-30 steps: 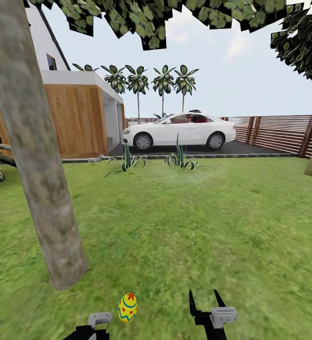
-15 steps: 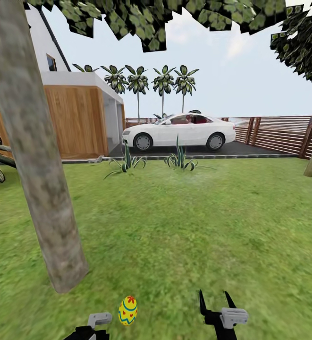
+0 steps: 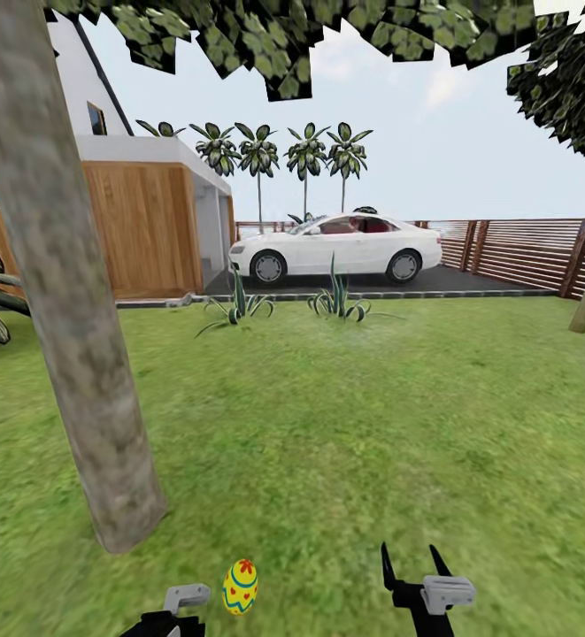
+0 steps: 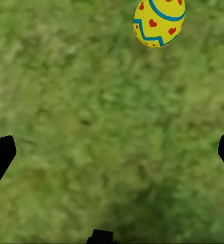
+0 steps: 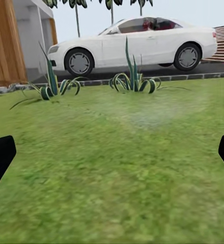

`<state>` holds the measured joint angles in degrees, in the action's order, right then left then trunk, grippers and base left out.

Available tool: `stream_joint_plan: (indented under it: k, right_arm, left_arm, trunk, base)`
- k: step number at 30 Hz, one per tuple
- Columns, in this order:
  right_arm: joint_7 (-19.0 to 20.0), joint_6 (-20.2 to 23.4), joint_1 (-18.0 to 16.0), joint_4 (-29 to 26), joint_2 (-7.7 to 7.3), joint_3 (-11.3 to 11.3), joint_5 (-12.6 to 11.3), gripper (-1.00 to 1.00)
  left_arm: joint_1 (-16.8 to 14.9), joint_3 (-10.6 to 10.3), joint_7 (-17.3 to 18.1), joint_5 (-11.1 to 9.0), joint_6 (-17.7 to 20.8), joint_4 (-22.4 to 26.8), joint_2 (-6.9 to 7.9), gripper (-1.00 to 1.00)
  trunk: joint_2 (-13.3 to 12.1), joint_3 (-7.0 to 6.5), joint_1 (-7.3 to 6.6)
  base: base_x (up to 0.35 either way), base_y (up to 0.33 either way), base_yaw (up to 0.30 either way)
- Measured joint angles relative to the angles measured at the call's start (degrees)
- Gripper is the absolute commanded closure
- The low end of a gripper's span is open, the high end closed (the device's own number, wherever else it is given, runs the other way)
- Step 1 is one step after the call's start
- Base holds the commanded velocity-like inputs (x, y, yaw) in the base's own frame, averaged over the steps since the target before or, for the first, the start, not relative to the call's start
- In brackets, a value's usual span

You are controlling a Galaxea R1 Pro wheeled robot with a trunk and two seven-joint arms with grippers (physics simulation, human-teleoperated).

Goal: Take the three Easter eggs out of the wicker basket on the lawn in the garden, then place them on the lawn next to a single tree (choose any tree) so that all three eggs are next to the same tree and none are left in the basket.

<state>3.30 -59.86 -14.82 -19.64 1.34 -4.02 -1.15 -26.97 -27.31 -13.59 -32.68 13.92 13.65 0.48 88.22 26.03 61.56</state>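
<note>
I see one Easter egg [image 3: 240, 587] standing upright on the lawn [image 3: 354, 425], near the foot of the tree [image 3: 71, 292] with the pale trunk and a little to its right. From my left wrist camera the egg [image 4: 159, 21] lies on the grass ahead of the left gripper [image 4: 112, 152], whose fingers are spread wide with nothing between them. My right gripper [image 3: 413, 566] hangs over bare grass well to the right of the egg, its two dark fingers parted and empty. Beyond the lawn a white car [image 3: 336, 244] is parked by a wooden fence [image 3: 522, 252], with two spiky plants [image 5: 132, 76] at the lawn's edge.
</note>
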Motion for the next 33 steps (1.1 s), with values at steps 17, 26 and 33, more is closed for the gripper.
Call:
stream_joint_plan:
  k: [17,26,33]
  right_arm:
    - [0.2,0.0,0.2,2.5,0.66,0.4,-0.2,-1.00]
    - [0.2,0.0,0.2,4.0,0.77,0.3,-0.4,-1.00]
    - [0.4,0.0,0.2,4.4,0.79,0.1,-0.6,-1.00]
  left_arm:
    - [1.1,-0.1,0.0,0.1,-1.4,0.0,-0.02,-1.00]
    - [1.4,0.0,0.0,0.1,-2.0,0.1,-0.04,-1.00]
    - [1.6,0.0,0.0,0.0,-2.7,0.1,0.00,-1.00]
  trunk:
    - [-6.8,-3.05,-3.73]
    - [-10.4,-4.67,-5.71]
    - [-13.2,-5.75,-7.25]
  base:
    - [0.000,0.000,0.000]
    - [0.000,0.000,0.000]
    - [0.000,0.000,0.054]
